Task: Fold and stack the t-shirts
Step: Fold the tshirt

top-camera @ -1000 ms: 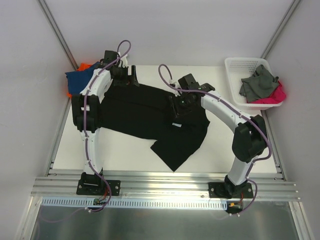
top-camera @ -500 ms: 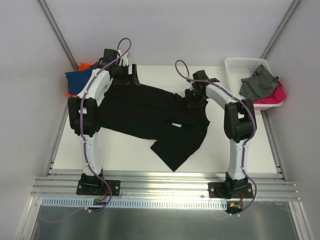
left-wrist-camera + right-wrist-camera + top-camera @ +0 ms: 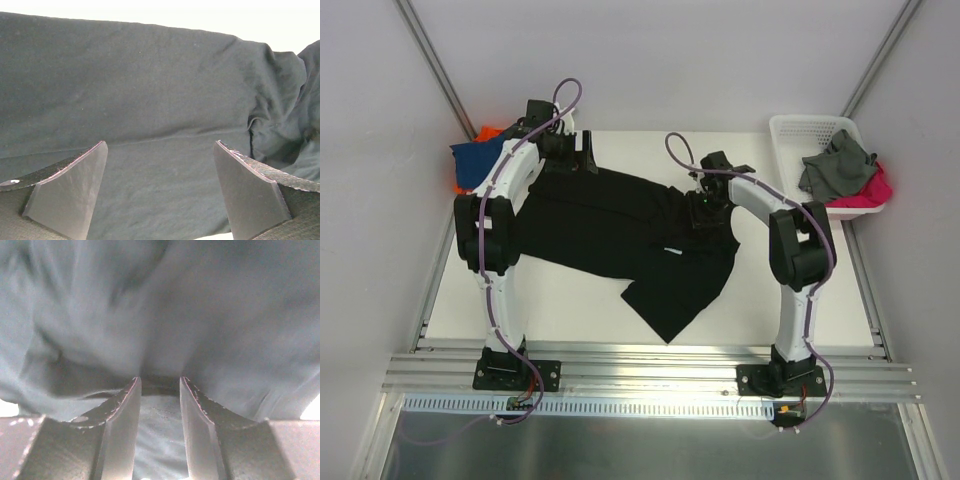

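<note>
The black t-shirt (image 3: 610, 225) lies spread and rumpled across the middle of the table, its small white label (image 3: 675, 250) facing up. My left gripper (image 3: 580, 160) is wide open over the shirt's far left edge; in the left wrist view (image 3: 160, 143) flat black cloth (image 3: 150, 100) lies between its fingers. My right gripper (image 3: 708, 212) is down on the shirt's far right part. In the right wrist view (image 3: 160, 377) its fingers stand a narrow gap apart, pressed into bunched black cloth (image 3: 225, 315). The blue t-shirt (image 3: 475, 160) lies on the orange one (image 3: 490, 131) at the far left corner.
A white slotted basket (image 3: 790, 150) stands at the far right and holds a grey garment (image 3: 835, 165) and a pink one (image 3: 875, 190). White walls close in the table on the left, back and right.
My right arm came down onto the shirt's far right part. The left arm and the shirt have hardly moved.
</note>
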`<action>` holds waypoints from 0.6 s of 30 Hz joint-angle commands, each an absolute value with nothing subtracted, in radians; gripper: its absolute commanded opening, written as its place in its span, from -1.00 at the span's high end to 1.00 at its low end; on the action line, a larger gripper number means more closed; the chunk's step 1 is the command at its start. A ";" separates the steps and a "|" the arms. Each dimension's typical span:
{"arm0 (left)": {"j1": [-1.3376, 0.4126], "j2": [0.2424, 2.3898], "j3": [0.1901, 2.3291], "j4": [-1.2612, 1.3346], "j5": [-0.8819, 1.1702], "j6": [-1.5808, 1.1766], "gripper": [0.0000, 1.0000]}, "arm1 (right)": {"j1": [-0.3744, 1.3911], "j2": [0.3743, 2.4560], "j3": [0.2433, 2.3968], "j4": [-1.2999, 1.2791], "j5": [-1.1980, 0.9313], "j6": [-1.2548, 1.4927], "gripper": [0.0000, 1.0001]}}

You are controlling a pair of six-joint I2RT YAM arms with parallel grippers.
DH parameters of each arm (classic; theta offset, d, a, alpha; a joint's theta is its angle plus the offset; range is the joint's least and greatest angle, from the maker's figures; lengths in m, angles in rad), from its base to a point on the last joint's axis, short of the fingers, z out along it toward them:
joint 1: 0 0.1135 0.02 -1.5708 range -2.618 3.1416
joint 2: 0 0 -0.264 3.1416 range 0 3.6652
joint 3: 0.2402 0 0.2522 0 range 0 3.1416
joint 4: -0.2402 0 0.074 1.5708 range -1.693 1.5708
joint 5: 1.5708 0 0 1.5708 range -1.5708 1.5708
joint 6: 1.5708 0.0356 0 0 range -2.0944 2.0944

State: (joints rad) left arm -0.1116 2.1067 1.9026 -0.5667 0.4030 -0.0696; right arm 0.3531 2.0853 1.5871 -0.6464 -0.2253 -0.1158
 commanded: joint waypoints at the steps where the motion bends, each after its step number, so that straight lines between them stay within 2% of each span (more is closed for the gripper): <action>1: -0.114 2.077 1.928 -0.571 0.403 -0.072 -0.75 | 0.390 1.905 1.496 -0.692 -0.262 -0.074 0.20; 10: -0.114 2.066 1.941 -0.571 0.417 -0.077 -0.75 | 0.443 1.681 1.370 -0.747 -0.265 -0.057 0.17; 18: -0.124 2.048 1.893 -0.569 0.408 -0.077 -0.76 | 0.388 1.822 1.495 -0.674 -0.241 -0.037 0.16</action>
State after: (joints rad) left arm -0.1123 2.1063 1.9079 -0.5655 0.4034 -0.0704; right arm 0.4255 1.7523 1.4006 -0.7097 -0.2451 -0.0673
